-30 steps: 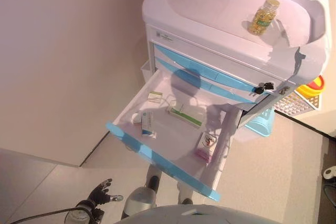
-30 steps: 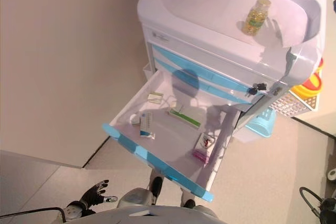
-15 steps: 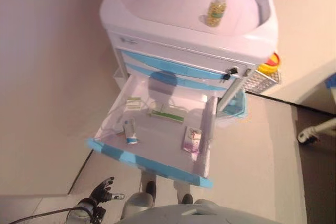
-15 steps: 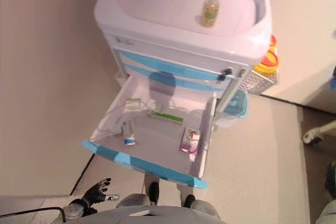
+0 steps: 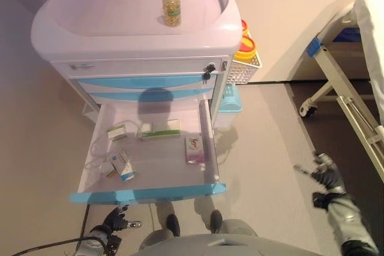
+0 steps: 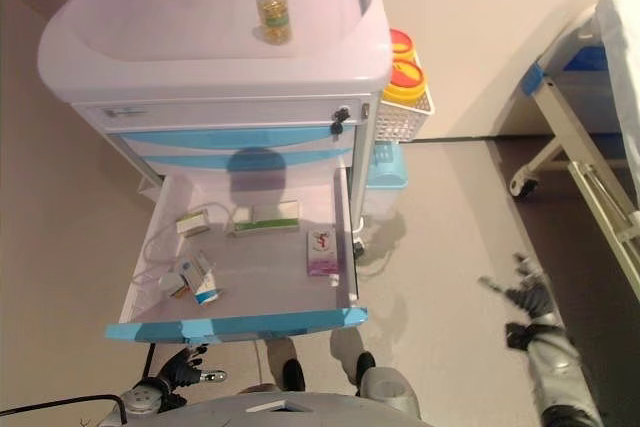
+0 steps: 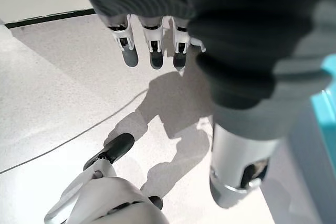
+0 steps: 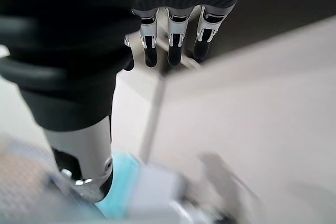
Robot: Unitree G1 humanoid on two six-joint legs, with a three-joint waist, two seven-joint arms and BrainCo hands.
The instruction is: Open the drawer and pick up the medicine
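Drawer (image 5: 147,193) hangs fully out of cart (image 5: 135,31); view has swung since a second ago, things unmoved. Medicine boxes (image 5: 194,149) lie inside, untouched. Left hand (image 5: 117,223) low near drawer front, right hand (image 5: 325,178) well right, both with fingers relaxed, empty. Picking comes next.

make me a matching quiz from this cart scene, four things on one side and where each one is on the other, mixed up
Things:
1. yellow pill bottle
2. pink box
3. yellow bin
4. left hand

Places:
A. in the white basket on the cart's side
B. low over the floor, in front of the open drawer
C. on top of the cart
D. inside the open drawer, by its right wall

Pairs: 1-C, 2-D, 3-A, 4-B
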